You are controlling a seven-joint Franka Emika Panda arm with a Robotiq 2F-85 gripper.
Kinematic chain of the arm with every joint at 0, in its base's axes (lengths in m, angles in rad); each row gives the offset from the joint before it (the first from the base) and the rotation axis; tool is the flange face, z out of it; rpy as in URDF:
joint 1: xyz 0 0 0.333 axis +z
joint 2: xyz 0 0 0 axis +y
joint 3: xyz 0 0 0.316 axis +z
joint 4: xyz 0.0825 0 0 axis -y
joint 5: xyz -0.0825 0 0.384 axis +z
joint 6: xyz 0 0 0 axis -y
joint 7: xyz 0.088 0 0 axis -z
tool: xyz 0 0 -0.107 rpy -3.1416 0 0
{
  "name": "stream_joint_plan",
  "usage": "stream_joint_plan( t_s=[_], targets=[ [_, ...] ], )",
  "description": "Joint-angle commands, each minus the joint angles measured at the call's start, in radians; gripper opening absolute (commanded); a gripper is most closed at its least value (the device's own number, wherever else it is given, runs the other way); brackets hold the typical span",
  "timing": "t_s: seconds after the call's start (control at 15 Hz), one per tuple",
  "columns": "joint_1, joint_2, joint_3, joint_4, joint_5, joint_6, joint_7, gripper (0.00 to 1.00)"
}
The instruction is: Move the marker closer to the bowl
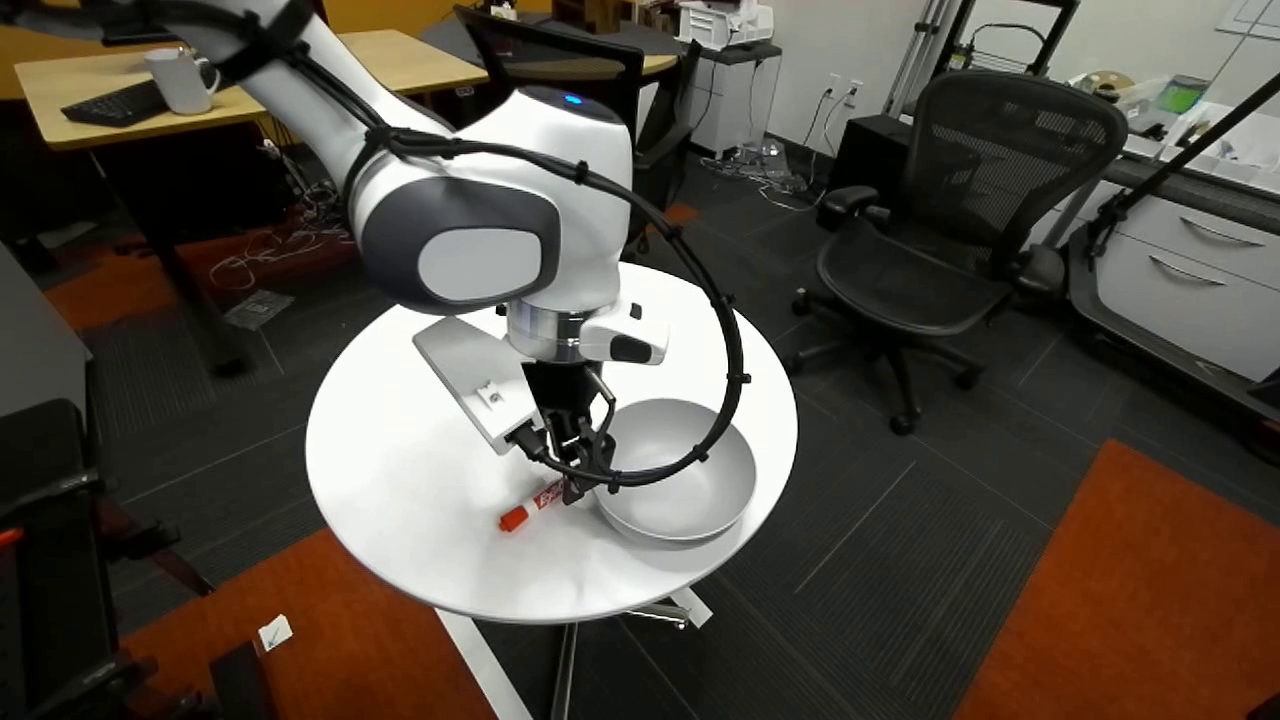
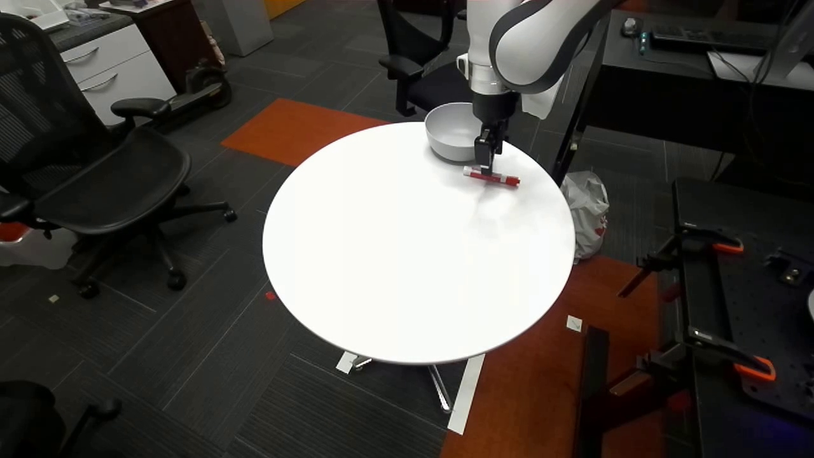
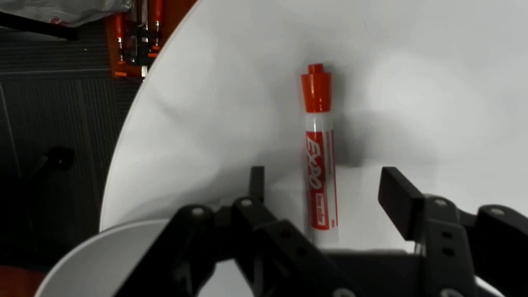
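The red marker with a whitish end lies on the round white table, in both exterior views [image 1: 532,505] [image 2: 505,180] and upright in the wrist view [image 3: 318,165], its red cap pointing away from the bowl. The grey-white bowl stands close to its whitish end, in both exterior views [image 1: 660,432] [image 2: 449,132] and partly at lower left in the wrist view [image 3: 103,260]. My gripper [image 3: 326,192] is open, with one finger on each side of the marker, apart from it. It also shows low over the marker beside the bowl in both exterior views [image 1: 585,482] [image 2: 486,160]. The marker's whitish end is partly hidden.
The round white table [image 1: 400,450] has its edge close behind the bowl. A black cable [image 1: 735,350] loops from the arm over the bowl. A mesh office chair [image 1: 930,250] and a desk with a mug [image 1: 182,80] stand away from the table.
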Motion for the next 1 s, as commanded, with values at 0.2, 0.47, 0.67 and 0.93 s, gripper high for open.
stream_joint_plan(
  t_s=[0.2,0.47,0.67,0.93],
  targets=[
    [0.038,-0.076,-0.015,-0.047,-0.012,-0.050,0.048,1.00],
    [0.056,-0.169,-0.016,-0.100,-0.018,-0.085,0.064,1.00],
    [0.072,-0.251,-0.021,-0.149,-0.032,-0.110,0.090,1.00],
    [0.090,-0.341,-0.015,-0.195,-0.046,-0.132,0.110,1.00]
  ],
)
